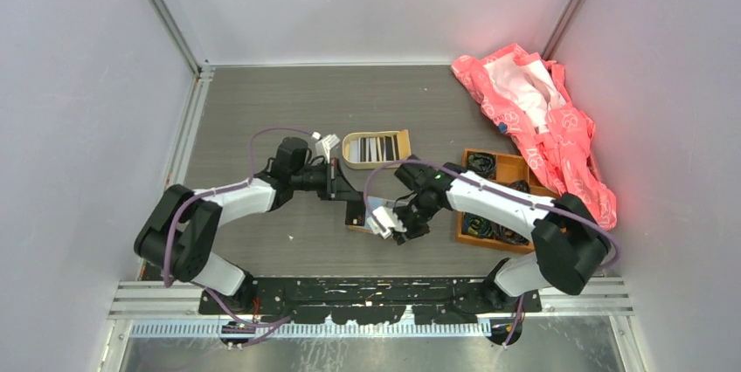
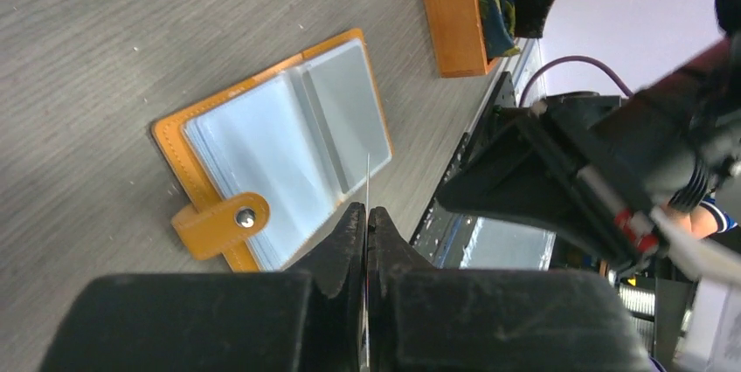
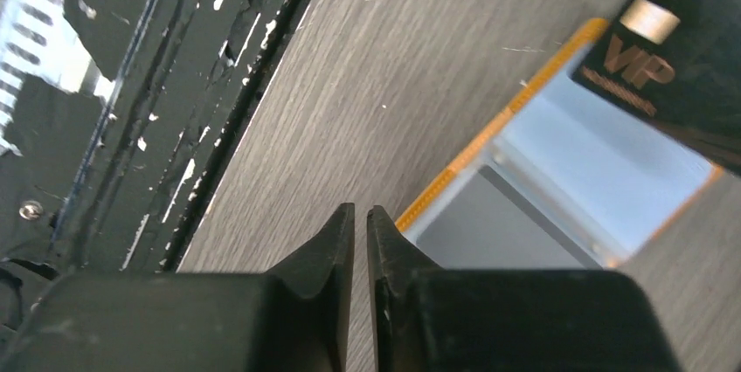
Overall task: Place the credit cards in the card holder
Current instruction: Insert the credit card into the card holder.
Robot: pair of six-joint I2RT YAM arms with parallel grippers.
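The card holder (image 1: 371, 211) lies open on the table between the two arms, orange outside with pale blue clear sleeves (image 2: 280, 149) and a snap strap. My left gripper (image 2: 368, 212) is shut on a thin credit card (image 2: 368, 182) seen edge-on, just above the holder's left page. In the right wrist view this is a black card marked VIP (image 3: 651, 62), hanging over the holder (image 3: 559, 180). My right gripper (image 3: 360, 210) hovers at the holder's near edge, its jaws a narrow slit apart with nothing between them.
An oval beige tin (image 1: 377, 148) with several cards stands behind the holder. The orange wooden compartment tray (image 1: 498, 202) sits to the right, under my right arm. A pink patterned cloth (image 1: 542, 119) lies at the back right. The black base rail (image 3: 175, 84) runs along the near edge.
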